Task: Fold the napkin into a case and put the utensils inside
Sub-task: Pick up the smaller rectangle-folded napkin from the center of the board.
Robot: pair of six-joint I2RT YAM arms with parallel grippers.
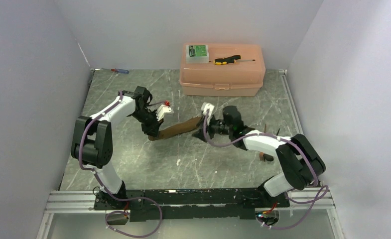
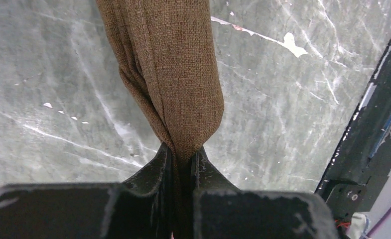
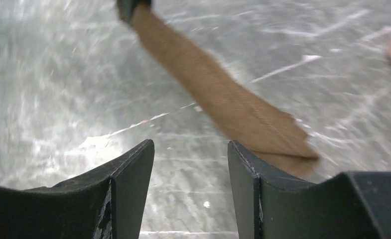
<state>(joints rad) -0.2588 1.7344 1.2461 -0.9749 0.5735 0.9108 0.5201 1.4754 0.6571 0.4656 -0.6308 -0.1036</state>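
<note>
The brown napkin (image 1: 179, 128) is bunched into a long narrow strip and hangs above the table between the two arms. My left gripper (image 1: 155, 132) is shut on its left end, and in the left wrist view the cloth (image 2: 176, 74) runs up from between the closed fingers of this gripper (image 2: 182, 149). My right gripper (image 1: 203, 130) is open and empty at the strip's other end. In the blurred right wrist view, the cloth's free end (image 3: 263, 124) lies just outside the right finger (image 3: 243, 169), not between the jaws of that gripper (image 3: 191, 147). A small dark utensil end (image 1: 268, 158) shows beside the right arm.
A pink plastic box (image 1: 222, 74) stands at the back with a yellow-and-black screwdriver (image 1: 226, 60) and a green-and-white case (image 1: 197, 52) on its lid. A blue-and-red screwdriver (image 1: 119, 70) lies at the back left corner. Grey walls enclose the marbled table (image 1: 133, 164).
</note>
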